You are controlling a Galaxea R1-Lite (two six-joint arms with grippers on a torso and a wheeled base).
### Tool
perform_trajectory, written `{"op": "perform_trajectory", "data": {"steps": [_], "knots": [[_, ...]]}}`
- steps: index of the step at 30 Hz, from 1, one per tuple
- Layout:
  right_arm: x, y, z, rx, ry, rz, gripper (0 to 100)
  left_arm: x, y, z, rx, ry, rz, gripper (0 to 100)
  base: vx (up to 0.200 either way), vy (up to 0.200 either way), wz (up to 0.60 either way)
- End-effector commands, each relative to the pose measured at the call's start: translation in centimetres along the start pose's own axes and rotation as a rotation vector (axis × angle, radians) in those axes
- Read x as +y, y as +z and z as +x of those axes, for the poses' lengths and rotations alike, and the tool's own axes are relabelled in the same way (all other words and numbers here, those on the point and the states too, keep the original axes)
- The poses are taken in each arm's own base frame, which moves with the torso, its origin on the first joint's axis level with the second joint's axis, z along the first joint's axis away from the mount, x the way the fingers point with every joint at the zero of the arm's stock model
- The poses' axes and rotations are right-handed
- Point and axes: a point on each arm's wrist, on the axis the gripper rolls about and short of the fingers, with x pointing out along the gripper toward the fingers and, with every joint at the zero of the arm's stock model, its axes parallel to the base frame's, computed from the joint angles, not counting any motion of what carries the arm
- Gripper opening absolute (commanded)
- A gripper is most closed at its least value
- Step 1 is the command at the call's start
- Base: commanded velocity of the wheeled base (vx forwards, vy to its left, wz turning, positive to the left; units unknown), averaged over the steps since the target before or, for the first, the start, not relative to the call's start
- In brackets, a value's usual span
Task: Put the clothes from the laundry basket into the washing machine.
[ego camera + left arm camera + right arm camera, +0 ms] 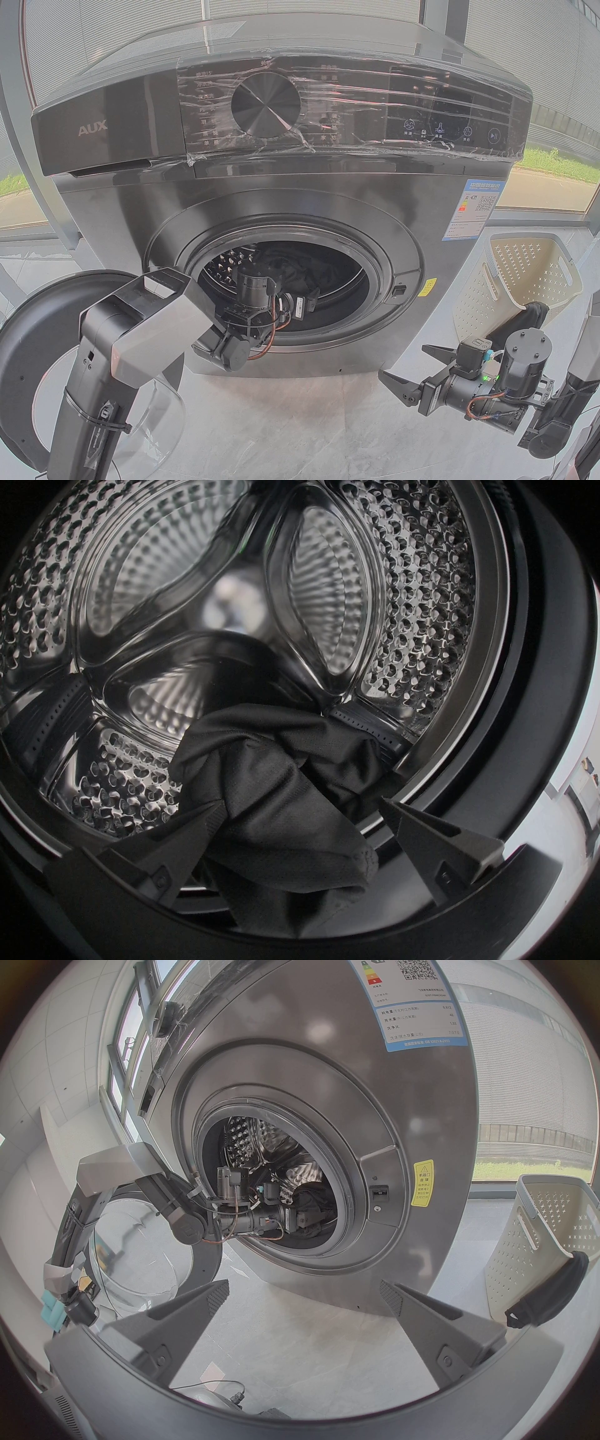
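Observation:
The washing machine (294, 206) stands with its round opening facing me. My left gripper (310, 300) is inside the drum mouth, open; in the left wrist view it (300, 830) straddles a crumpled black garment (281, 792) lying at the drum's front lip, fingers spread wide on either side of it. The dark garment (306, 265) also fills the lower drum. A white laundry basket (531, 269) leans to the right of the machine, with another black garment (525, 319) hanging over its rim. My right gripper (415, 372) hovers open above the floor, left of the basket, nothing between its fingers (187, 1316).
The machine's glass door (37, 350) is swung open at the left, behind my left arm. Grey tiled floor (312, 419) lies free in front of the machine. The basket (550, 1229) sits close to my right arm, with windows behind.

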Motion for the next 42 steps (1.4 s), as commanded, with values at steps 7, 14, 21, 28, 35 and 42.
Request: {"op": "perform_trajectory", "data": {"steps": [7, 14, 21, 28, 35, 42], "knots": [[0.1, 0.6, 0.5, -0.032, 0.004, 0.002, 100, 0.1, -2.3, 1.5, 0.024, 0.005, 0.009, 0, 0.000, 0.000, 0.00], [0.1, 0.6, 0.5, -0.032, 0.006, 0.004, 100, 0.8, 0.4, 2.8, -0.088, 0.035, -0.016, 0, 0.000, 0.000, 0.00], [0.1, 0.6, 0.5, -0.032, 0.004, 0.005, 100, 2.7, 3.7, 5.5, -0.287, 0.144, -0.059, 0, 0.000, 0.000, 0.00], [0.1, 0.6, 0.6, -0.032, 0.004, 0.011, 100, 3.6, 3.9, 5.9, -0.291, 0.165, -0.063, 0, 0.000, 0.000, 0.00], [0.1, 0.8, 0.7, -0.042, 0.005, 0.011, 100, 3.7, 3.7, 5.7, -0.278, 0.167, -0.060, 100, 0.000, 0.000, 0.00], [-0.1, 0.8, 0.7, -0.044, -0.001, 0.014, 100, 2.7, 4.1, 3.7, -0.204, 0.142, -0.075, 100, 0.000, 0.000, 0.00]]}}
